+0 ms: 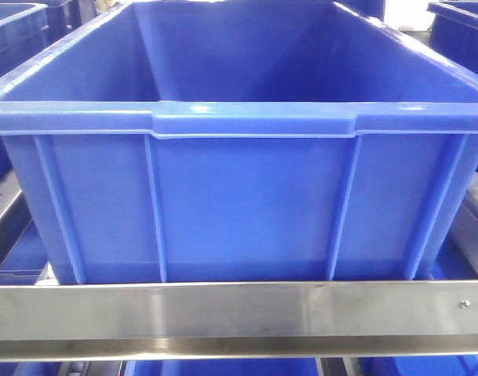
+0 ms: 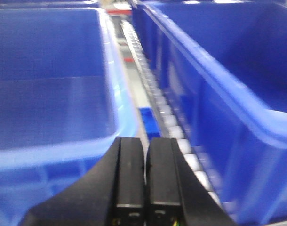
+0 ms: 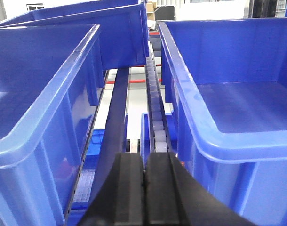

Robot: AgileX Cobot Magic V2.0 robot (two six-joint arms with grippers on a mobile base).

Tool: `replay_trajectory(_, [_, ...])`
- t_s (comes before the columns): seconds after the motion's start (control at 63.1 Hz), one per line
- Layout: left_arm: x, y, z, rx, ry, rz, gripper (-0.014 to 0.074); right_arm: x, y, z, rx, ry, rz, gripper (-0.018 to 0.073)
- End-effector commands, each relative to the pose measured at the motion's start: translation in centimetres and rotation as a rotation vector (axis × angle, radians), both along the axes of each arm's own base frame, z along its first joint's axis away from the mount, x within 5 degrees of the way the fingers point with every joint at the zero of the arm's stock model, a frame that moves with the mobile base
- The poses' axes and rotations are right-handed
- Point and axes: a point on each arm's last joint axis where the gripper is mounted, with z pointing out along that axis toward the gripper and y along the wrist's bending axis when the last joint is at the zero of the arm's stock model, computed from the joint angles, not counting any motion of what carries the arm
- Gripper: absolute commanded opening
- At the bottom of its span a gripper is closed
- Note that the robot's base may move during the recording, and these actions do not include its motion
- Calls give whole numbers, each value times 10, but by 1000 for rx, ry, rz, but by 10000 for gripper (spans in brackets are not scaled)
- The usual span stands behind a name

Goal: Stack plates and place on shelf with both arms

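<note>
No plates show in any view. The shelf's flat steel front rail (image 1: 239,309) runs across the bottom of the front view, with a white roller track (image 2: 157,94) showing in the left wrist view and a second roller track (image 3: 157,113) in the right wrist view. My left gripper (image 2: 146,141) is shut, its black fingers pressed together with nothing between them, held level in front of the gap between two blue crates. My right gripper (image 3: 145,157) is likewise shut and empty, in front of a gap between crates. Neither arm appears in the front view.
A big empty blue crate (image 1: 239,117) fills the front view, standing on the rack just behind the rail. Blue crates flank the left gripper, one crate (image 2: 49,94) left and another crate (image 2: 228,70) right. The right gripper sits between a left crate (image 3: 40,94) and a right crate (image 3: 228,94).
</note>
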Motion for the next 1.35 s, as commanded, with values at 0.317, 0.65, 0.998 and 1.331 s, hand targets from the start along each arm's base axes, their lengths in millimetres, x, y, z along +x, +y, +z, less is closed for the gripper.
replay_trajectory(0.317, [-7, 9, -9, -61, -172, 146, 83, -4, -2, 14, -11, -117, -26, 57])
replay_trajectory(0.65, [-7, 10, -9, -60, -175, 166, 83, -4, -2, 13, -11, -116, -26, 57])
replay_trajectory(0.998, [-7, 10, -9, -60, -175, 166, 83, -4, -2, 13, -11, -116, -26, 57])
replay_trajectory(1.331, [-7, 10, -9, -60, -175, 166, 83, -4, -2, 13, -11, -116, -26, 57])
